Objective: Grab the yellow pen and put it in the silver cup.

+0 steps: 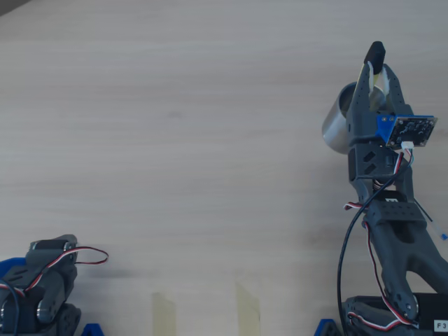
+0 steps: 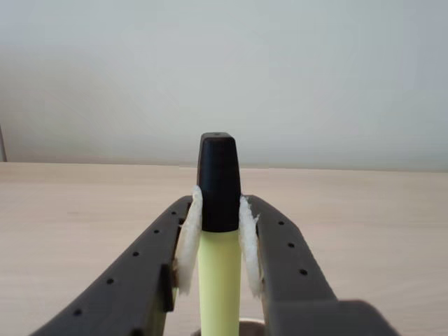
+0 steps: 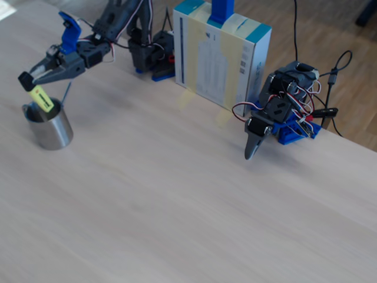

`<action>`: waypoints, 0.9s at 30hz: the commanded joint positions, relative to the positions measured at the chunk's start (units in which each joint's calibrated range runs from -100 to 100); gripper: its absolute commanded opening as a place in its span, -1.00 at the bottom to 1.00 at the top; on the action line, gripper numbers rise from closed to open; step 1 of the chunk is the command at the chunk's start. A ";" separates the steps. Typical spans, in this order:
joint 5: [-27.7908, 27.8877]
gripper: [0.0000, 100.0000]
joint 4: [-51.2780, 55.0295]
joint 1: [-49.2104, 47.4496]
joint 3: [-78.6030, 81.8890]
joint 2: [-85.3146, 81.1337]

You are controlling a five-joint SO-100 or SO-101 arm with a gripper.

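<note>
My gripper (image 3: 30, 75) is shut on the yellow pen (image 3: 41, 98), a fluorescent highlighter with a black cap. It holds the pen tilted, cap up, and the lower end dips into the mouth of the silver cup (image 3: 52, 131). In the overhead view the gripper (image 1: 376, 70) hangs over the cup (image 1: 337, 119) at the right, and the black cap (image 1: 376, 53) sticks out past the fingertips. In the wrist view the padded fingers (image 2: 187, 238) clamp the pen (image 2: 219, 280) just below its cap. The cup's inside is partly hidden.
A thin pen (image 3: 65, 93) lies on the table just behind the cup. A second arm (image 3: 277, 112) rests folded at the table's far edge, also in the overhead view (image 1: 42, 280). A white box with blue edges (image 3: 221, 56) stands between the arm bases.
</note>
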 commanded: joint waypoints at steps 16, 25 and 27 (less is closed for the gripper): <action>0.50 -0.96 -6.84 0.55 -5.24 6.56; 0.29 -0.96 -7.01 0.55 -5.15 8.72; 0.29 -0.96 -6.41 0.64 -5.15 9.47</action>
